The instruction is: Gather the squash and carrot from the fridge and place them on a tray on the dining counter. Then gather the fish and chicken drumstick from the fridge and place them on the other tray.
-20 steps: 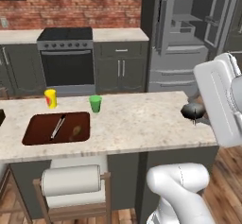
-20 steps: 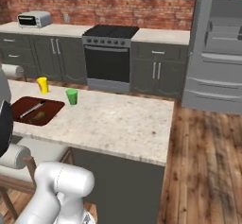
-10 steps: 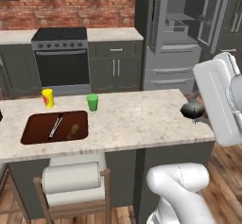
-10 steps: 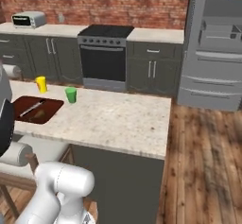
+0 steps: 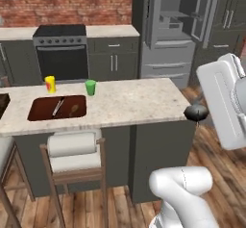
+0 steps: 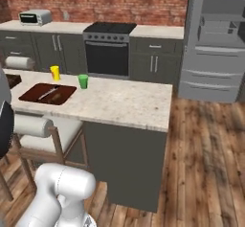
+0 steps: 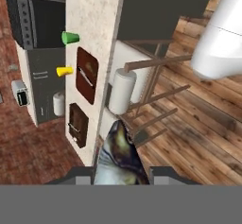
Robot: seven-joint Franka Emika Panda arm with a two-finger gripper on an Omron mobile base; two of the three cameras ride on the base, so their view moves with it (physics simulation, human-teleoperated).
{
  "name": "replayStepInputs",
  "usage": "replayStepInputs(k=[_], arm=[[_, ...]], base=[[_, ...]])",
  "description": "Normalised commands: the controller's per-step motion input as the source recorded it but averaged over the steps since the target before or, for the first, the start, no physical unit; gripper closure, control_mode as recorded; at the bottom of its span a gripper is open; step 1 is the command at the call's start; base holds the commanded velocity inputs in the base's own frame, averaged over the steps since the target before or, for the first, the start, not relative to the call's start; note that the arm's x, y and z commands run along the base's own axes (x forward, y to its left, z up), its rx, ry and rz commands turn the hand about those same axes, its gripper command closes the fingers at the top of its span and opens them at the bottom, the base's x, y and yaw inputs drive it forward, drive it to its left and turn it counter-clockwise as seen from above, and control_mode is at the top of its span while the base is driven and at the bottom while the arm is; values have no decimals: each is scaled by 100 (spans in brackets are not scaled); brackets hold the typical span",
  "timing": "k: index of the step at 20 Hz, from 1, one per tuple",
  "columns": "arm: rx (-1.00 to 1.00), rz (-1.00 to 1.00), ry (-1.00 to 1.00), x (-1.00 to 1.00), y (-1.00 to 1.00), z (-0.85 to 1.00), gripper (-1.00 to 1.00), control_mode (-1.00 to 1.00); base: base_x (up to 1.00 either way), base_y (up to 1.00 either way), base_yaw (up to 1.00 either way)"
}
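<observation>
Now we are carrying the mottled grey and yellowish fish (image 7: 118, 150) towards the speckled pale stone dining counter (image 5: 129, 102). In the hand view the gripper (image 7: 122, 173) has its jaws closed on the fish, which stands out between the two finger tips, well apart from the counter and over the wooden floor in front of it. On the counter lies a dark brown rectangular tray (image 5: 38, 112) with two small things in it, too small for us to name. A second dark brown tray (image 7: 78, 124) lies at the far left end of the counter; we judge that the fish belongs there. To do this step well, we should keep the grip firm and the hand level while the base drives, because the fish is long and could swing or slip. We should also bring the base near that end of the counter, beside the wooden stool with the white cushion (image 5: 72, 147), before we reach over the edge.
</observation>
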Motion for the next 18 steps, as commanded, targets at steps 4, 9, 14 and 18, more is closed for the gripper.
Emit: replayStepInputs(k=[4,9,14,18], arm=[[0,0,0,0,0,0,100,100],[0,0,0,0,0,0,100,100],[0,0,0,0,0,0,100,100],[0,0,0,0,0,0,100,100]], base=[[-15,61,0],[25,53,-2],[44,47,-3],[61,43,-4]])
